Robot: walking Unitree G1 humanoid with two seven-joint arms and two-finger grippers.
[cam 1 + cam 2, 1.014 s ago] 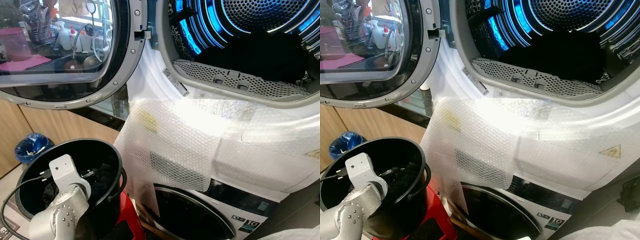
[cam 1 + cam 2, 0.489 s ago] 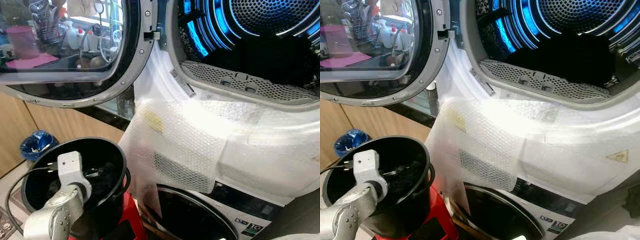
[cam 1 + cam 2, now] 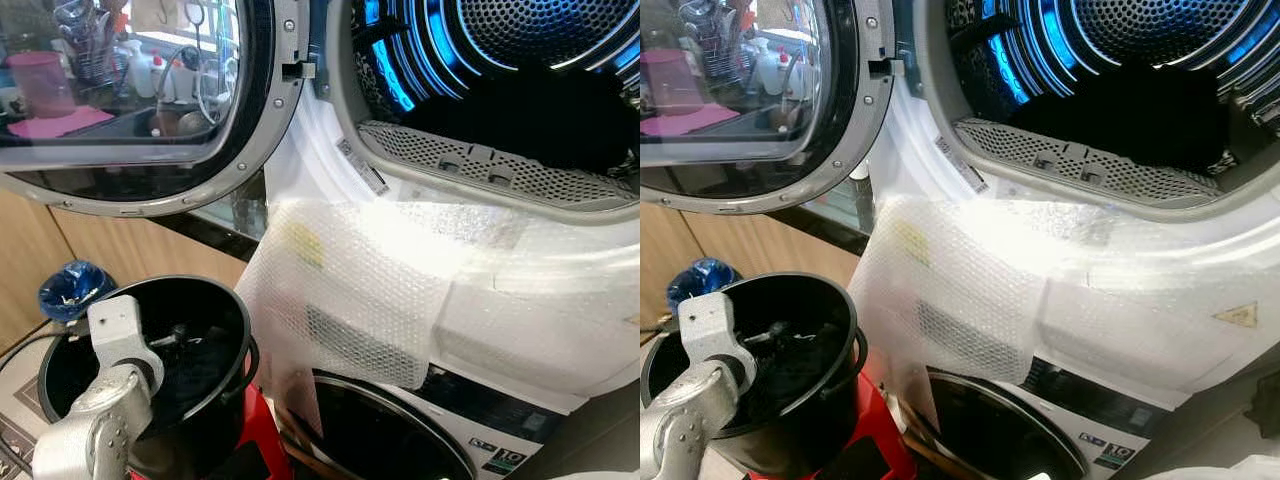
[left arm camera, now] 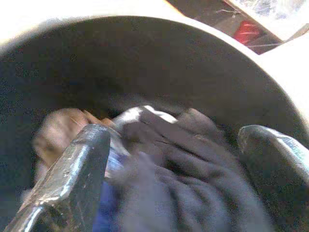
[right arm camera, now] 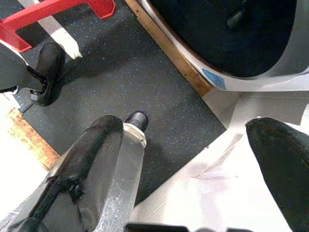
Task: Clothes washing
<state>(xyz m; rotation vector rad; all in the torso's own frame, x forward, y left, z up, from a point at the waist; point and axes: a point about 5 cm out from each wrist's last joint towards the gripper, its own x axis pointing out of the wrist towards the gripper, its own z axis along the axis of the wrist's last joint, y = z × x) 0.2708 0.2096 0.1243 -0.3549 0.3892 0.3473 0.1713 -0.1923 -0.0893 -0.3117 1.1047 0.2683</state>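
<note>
A black bucket (image 3: 232, 312) stands on a red stool (image 3: 262, 440) at the lower left, with dark clothes (image 4: 193, 193) inside. My left arm (image 3: 112, 395) reaches down into it. My left gripper (image 4: 174, 145) is open just above the clothes, one finger on each side of the heap. Above, the upper machine's blue-lit drum (image 3: 520, 40) is open, with a dark garment (image 3: 520, 115) lying in it. My right gripper (image 5: 183, 140) hangs open and holds nothing, over the dark floor mat (image 5: 145, 72).
The round door (image 3: 130, 100) is swung open to the left, above the bucket. Bubble wrap (image 3: 350, 290) covers the front panel. A second machine's door (image 3: 380, 440) is shut below. A blue bag (image 3: 70, 285) lies by the wooden cabinets.
My left wrist has shifted a little to the left over the bucket. The head view has moved slightly; the machines and the bucket stay put.
</note>
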